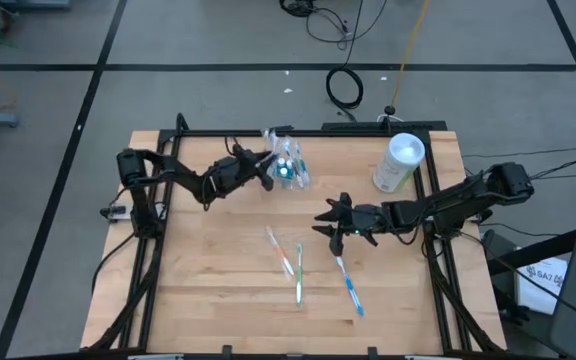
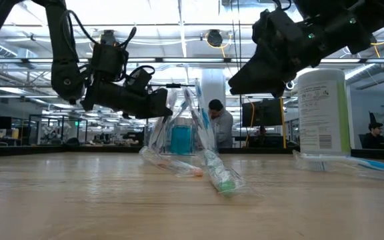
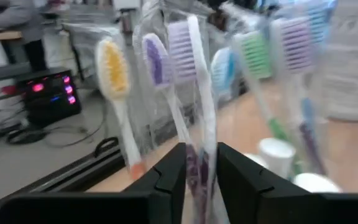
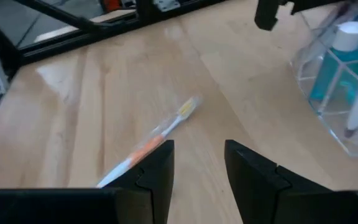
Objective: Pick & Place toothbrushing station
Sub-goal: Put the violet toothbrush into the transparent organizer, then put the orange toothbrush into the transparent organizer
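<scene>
1. Three wrapped toothbrushes lie on the light wooden table (image 1: 208, 300) near the middle of the high view: an orange-handled toothbrush (image 1: 280, 250), a green-handled toothbrush (image 1: 299, 272) just beside it, and a blue-handled toothbrush (image 1: 349, 284) to their right.
2. A tall white bottle with a pale green label (image 1: 398, 163) stands in the upper right of the table, close to the right arm.
3. A black frame runs along the top and both sides of the table. The bottom part of the wood is bare.
4. A clear plastic holder (image 1: 287, 165) sits in the upper middle. It holds a few small blue bottles with white caps (image 4: 344, 53) and several wrapped toothbrushes standing up.
5. The left gripper (image 1: 266, 163) is at the holder's left side. In the left wrist view its fingers (image 3: 169, 177) are a little apart, with a purple-bristled toothbrush (image 3: 191, 93) between them. I cannot tell if they are squeezing it.
6. The right gripper (image 1: 330, 222) hangs over the middle of the table, just above the blue-handled toothbrush. Its jaws are apart and hold nothing.
7. In the low view, a person (image 2: 220, 124) is far behind the table.
</scene>
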You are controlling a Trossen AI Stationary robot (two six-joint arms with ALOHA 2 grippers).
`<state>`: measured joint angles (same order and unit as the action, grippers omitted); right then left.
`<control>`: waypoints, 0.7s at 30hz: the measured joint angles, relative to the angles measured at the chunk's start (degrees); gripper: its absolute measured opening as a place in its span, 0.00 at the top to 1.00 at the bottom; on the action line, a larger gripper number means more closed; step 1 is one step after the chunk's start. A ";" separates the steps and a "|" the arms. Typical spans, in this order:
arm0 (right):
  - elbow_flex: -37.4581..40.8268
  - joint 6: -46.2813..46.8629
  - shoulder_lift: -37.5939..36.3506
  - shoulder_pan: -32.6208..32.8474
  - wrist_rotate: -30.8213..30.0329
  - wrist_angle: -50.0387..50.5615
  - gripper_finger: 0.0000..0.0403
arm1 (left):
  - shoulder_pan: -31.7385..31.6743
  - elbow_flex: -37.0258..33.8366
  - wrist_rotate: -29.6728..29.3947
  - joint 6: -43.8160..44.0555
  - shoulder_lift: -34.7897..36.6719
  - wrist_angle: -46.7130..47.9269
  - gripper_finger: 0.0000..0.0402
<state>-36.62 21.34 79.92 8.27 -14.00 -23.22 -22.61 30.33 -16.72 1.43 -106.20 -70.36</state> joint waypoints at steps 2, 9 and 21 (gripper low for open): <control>0.00 0.02 0.77 0.05 -0.92 -1.11 0.64 | 0.00 0.00 -1.30 0.41 1.69 4.09 0.73; 0.02 -0.33 4.55 -0.74 -0.86 -4.92 0.54 | 0.48 0.00 -1.30 4.23 4.73 13.28 0.54; -1.55 -3.70 11.13 -0.79 3.72 -17.09 0.45 | 4.45 0.00 -6.37 5.03 10.37 19.65 0.43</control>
<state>-38.17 17.64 91.05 7.49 -10.28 -40.31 -18.16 30.32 -23.09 6.47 -95.83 -50.70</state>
